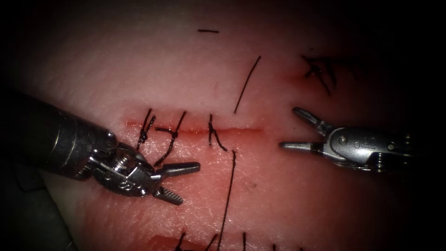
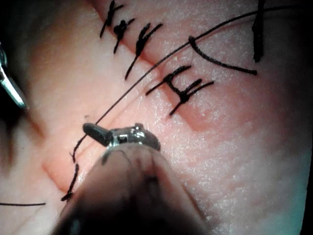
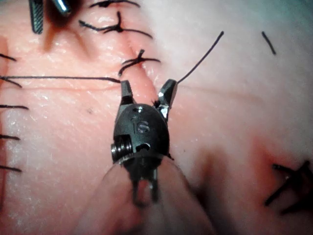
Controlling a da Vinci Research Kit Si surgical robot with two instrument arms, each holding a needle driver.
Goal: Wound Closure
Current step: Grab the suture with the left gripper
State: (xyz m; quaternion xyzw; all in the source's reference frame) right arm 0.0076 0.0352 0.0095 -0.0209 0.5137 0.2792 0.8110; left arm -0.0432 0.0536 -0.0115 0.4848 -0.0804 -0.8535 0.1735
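Note:
The cut (image 1: 241, 130) runs level across the tissue (image 1: 186, 79), with three knotted stitches (image 1: 174, 134) on its left part. Right of them, one strand of thread (image 1: 247, 83) rises from the far edge of the cut. A second strand (image 1: 227, 195) runs from the near edge to the picture's bottom. My left tool (image 1: 190, 183) hovers below the stitches, jaws open and holding nothing. My right tool (image 1: 288, 128) sits just past the cut's right end, jaws spread wide and holding nothing. In the right wrist view its jaws (image 3: 147, 85) straddle the cut between the two strands (image 3: 200, 56).
An older group of dark stitches (image 1: 318, 69) lies at the upper right. A short cut end of thread (image 1: 207, 31) rests far above the cut. Several thread ends (image 1: 213, 241) and red fluid show at the bottom edge.

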